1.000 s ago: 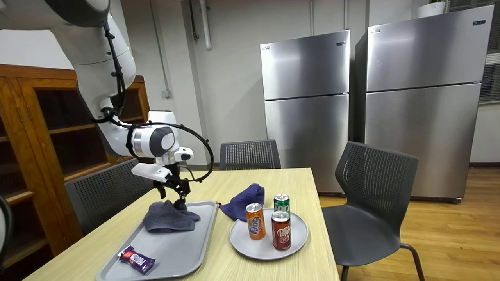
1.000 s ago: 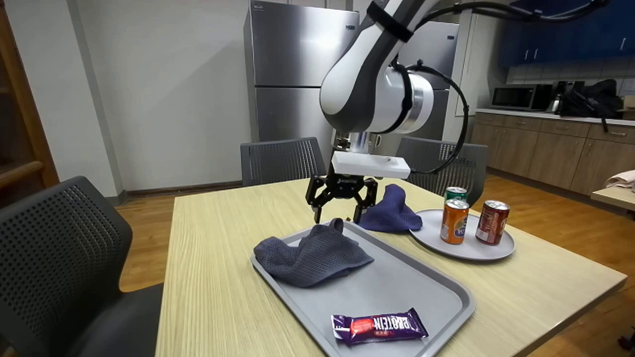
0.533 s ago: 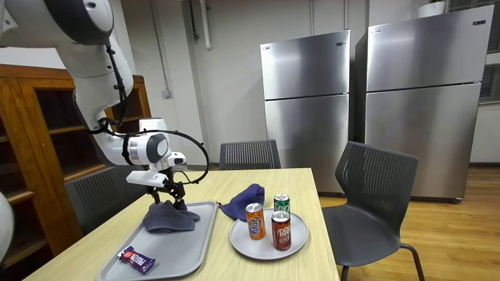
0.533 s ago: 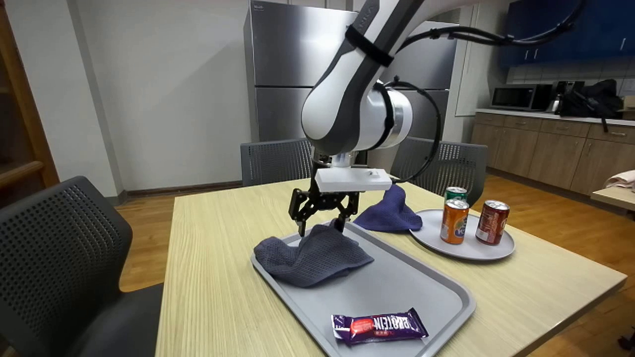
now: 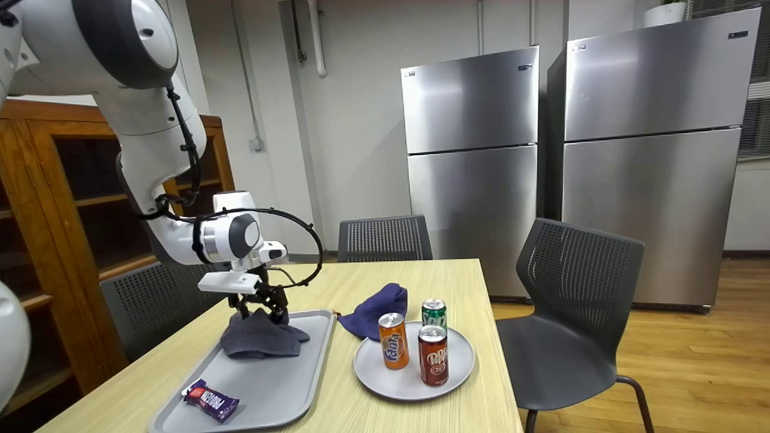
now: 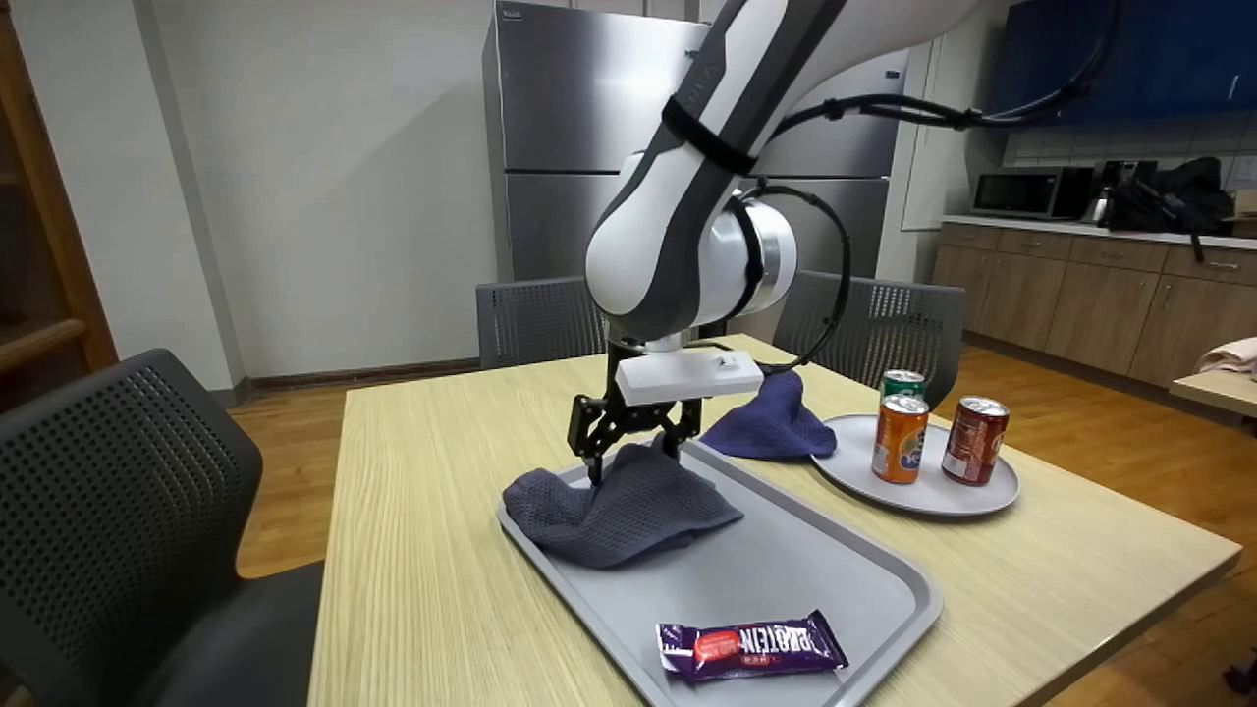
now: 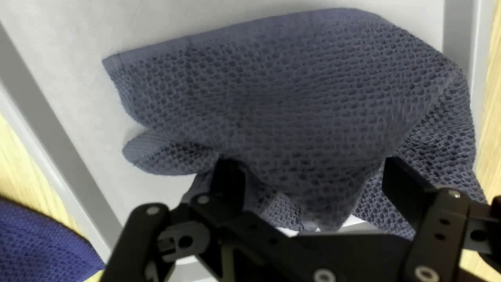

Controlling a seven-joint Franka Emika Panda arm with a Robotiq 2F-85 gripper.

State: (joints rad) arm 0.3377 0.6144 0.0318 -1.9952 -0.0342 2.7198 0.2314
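Claw [image 7: 312, 172] stands wide apart, gripping nothing | gray cloth [image 6: 628, 511] lies directly beneath on tray [image 6: 795, 570], raised fold [image 7: 328, 196] between the fingers [image 7: 407, 188] | step: grasp setup, it seems | next: likely calls for closing on that fold

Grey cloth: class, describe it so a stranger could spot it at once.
On the pale table sits a tray. Crumpled at the end away from the protein bar, under the open pincer, lies the grey cloth. Unlike the purple cloth, it's on the tray.

Kitchen, steel refrigerators [image 5: 472, 108], microwave [image 6: 1016, 192], wooden cabinets [image 6: 1105, 316]
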